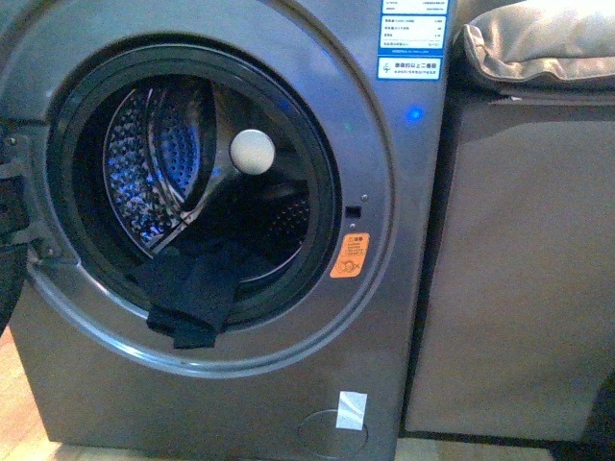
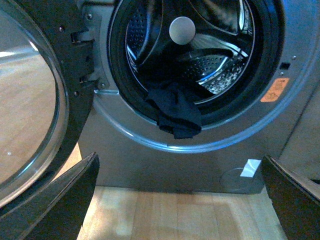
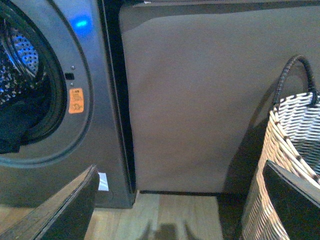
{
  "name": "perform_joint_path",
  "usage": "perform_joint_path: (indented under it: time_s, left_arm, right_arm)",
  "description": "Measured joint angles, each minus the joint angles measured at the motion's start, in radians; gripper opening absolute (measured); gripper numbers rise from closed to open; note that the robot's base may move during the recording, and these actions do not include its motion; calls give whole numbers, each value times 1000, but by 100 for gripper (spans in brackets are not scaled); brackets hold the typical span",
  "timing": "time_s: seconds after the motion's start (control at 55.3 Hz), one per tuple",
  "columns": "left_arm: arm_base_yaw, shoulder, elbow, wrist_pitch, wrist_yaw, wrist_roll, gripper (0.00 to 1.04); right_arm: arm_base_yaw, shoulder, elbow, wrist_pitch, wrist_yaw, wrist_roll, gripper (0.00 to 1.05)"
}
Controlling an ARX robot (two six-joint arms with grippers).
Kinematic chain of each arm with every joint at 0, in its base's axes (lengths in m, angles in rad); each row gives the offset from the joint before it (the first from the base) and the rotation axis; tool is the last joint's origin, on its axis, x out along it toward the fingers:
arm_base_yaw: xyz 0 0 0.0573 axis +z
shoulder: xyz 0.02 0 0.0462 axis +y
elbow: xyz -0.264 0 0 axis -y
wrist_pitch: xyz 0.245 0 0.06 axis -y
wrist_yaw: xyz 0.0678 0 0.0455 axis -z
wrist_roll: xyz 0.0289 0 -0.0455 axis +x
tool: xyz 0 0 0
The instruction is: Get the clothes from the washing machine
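Note:
The grey washing machine [image 1: 384,317] stands with its round door [image 2: 25,100] swung open. Dark navy clothes [image 1: 192,288] lie limp at the front of the perforated drum and hang over the black door seal; they also show in the left wrist view [image 2: 175,112] and at the edge of the right wrist view [image 3: 12,132]. My left gripper [image 2: 180,200] is open and empty, low over the wooden floor, a good way in front of the machine. My right gripper [image 3: 182,205] is open and empty, facing the beige cabinet beside the machine. Neither gripper shows in the front view.
A white ball [image 1: 252,151] sits inside the drum. A beige cabinet [image 1: 519,269] stands right of the machine with a cushion [image 1: 538,43] on top. A white-and-dark woven basket [image 3: 287,165] with a dark handle stands on the floor close to my right gripper.

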Motion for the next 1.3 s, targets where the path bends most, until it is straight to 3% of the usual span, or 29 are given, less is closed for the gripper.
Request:
perform_joint_path:
  time_s: [0.561, 0.597, 0.651, 0.687, 0.778, 1.031, 1.302]
  left_arm:
    - [0, 2, 0, 0, 0, 0, 98]
    - [18, 21, 11, -25, 47, -23, 98]
    - [75, 134, 62, -134, 243, -109, 98]
    - [89, 209, 79, -127, 290, -139, 98]
    - [73, 397, 125, -23, 317, -183, 98]
    - [-14, 992, 305, 415, 215, -150, 98]
    - [-74, 1415, 491, 532, 161, -124, 98]
  right_arm:
    - [0, 0, 0, 0, 0, 0, 97]
    - [0, 0, 0, 0, 0, 0, 97]
    - [0, 0, 0, 0, 1, 0, 97]
    - [0, 0, 0, 0, -2, 0, 97]
    - [0, 0, 0, 0, 0, 0, 97]
    - [0, 0, 0, 0, 0, 0, 97]
    - [0, 0, 0, 0, 0, 0, 97]
